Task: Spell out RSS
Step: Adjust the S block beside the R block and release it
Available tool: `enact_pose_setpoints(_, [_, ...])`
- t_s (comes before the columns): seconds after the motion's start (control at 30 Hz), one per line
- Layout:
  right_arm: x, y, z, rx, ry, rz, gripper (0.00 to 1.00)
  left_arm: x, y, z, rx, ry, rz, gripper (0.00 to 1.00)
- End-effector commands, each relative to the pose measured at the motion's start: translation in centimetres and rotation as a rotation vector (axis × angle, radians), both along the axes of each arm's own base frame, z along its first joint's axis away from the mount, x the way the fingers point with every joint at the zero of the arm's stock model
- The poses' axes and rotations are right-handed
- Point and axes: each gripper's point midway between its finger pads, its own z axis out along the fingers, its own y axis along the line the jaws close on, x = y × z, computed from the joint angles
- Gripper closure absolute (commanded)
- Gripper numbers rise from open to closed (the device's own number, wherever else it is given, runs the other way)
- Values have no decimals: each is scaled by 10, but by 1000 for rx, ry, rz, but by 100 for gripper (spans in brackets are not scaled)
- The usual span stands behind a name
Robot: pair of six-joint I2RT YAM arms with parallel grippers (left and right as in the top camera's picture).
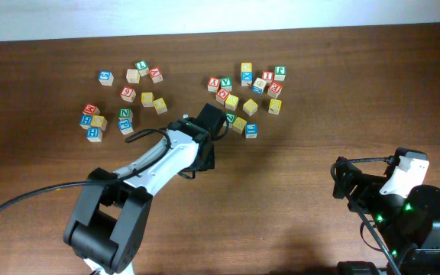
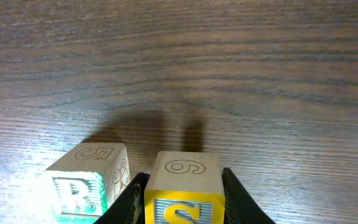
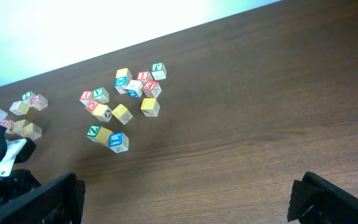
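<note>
In the left wrist view my left gripper (image 2: 183, 200) is shut on a wooden cube with a yellow S face (image 2: 182, 210) and a 6 on its top side, its dark fingers (image 2: 128, 202) tight against both sides. The R cube (image 2: 79, 193), green on pale, sits on the table just left of it, nearly touching the left finger. In the overhead view my left gripper (image 1: 202, 156) is mid-table and hides both cubes. My right gripper (image 3: 188, 202) stands wide open over bare wood at the right, holding nothing. I cannot pick out another S cube.
Two loose groups of lettered cubes lie at the back: a left group (image 1: 124, 95) and a right group (image 1: 247, 95), with red, blue, green and yellow faces too small to read. The right arm (image 1: 403, 191) rests near the front right corner.
</note>
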Motion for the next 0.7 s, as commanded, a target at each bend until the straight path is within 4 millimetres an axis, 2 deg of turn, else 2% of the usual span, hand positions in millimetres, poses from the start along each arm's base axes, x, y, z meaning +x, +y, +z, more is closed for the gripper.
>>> enact_pose_setpoints(0.0, [0,-2,0,-1,-5,-11,2,0,9,-2,42,2,19,76])
enact_pose_setpoints(0.67, [0,-2,0,-1,-5,-11,2,-6,11,-6,39,17,55,76])
